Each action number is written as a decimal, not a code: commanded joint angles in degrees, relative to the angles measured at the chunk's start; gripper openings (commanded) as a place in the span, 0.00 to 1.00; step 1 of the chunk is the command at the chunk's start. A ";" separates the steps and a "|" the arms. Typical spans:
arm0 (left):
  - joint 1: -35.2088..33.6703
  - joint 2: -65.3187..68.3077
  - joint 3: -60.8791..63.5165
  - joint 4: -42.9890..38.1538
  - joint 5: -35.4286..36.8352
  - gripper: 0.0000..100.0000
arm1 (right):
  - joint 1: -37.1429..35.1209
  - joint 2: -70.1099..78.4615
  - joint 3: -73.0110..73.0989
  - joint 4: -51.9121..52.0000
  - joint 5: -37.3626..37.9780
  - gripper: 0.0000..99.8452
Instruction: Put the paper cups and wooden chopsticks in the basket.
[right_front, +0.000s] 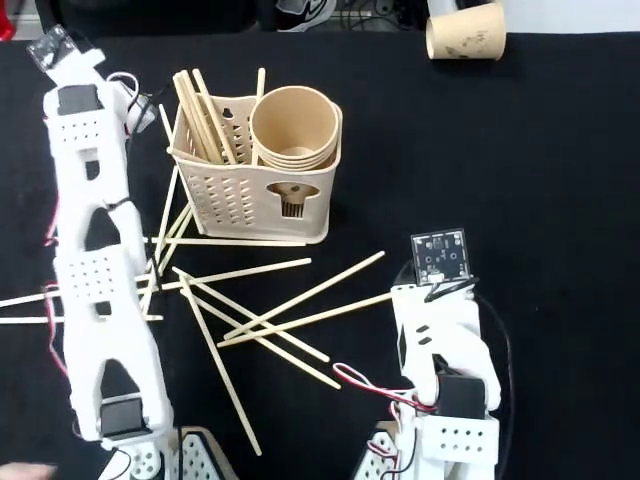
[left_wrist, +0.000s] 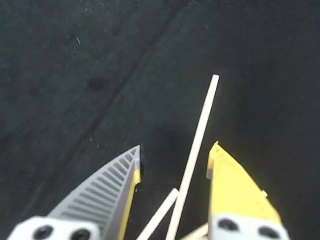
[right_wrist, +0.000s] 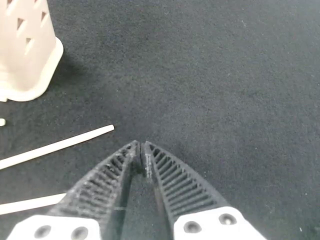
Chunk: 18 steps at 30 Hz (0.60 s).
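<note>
The basket (right_front: 235, 195) sits far and left of centre on the black surface (right_front: 540, 200). It's loaded: a stack of paper cups (right_front: 293, 125) nests upright in its right side, and a bundle of wooden chopsticks (right_front: 205, 120) stands tilted in its left side, tips poking above the rim. One lone cup (right_front: 465, 32) lies on its side at the far edge, over to the right and well apart from the basket. On the near side of the basket, loose chopsticks (right_front: 300, 297) fan out across the surface, crossing one another. A few lie angled by the basket's left wall, and two more run out to the left edge, passing under the left arm (right_front: 95, 270). That arm stretches along the left side toward the far edge. The left end effector (left_wrist: 176, 146) has its grey and yellow fingers spread apart. A single chopstick (left_wrist: 199, 135) runs up through the gap, closer to the yellow finger, and a shorter length of stick shows beside it. Whether either finger presses on it, I can't tell. On the near right stands the right arm (right_front: 440, 350), just right of the scattered sticks. The right end effector (right_wrist: 141, 146) hangs over bare surface with its fingertips closed together. A stick end (right_wrist: 60, 145) lies just beside it, and the basket's base corner sits farther off.
</note>
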 joint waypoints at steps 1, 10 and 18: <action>3.21 10.81 -18.68 4.22 -4.22 0.22 | 0.88 -3.91 -0.22 0.18 0.53 0.02; 4.97 15.82 -24.13 6.51 -5.89 0.22 | 0.88 -3.82 -0.22 0.18 0.53 0.02; 4.62 17.67 -17.98 7.30 -0.26 0.20 | 0.88 -3.82 -0.22 0.18 0.53 0.02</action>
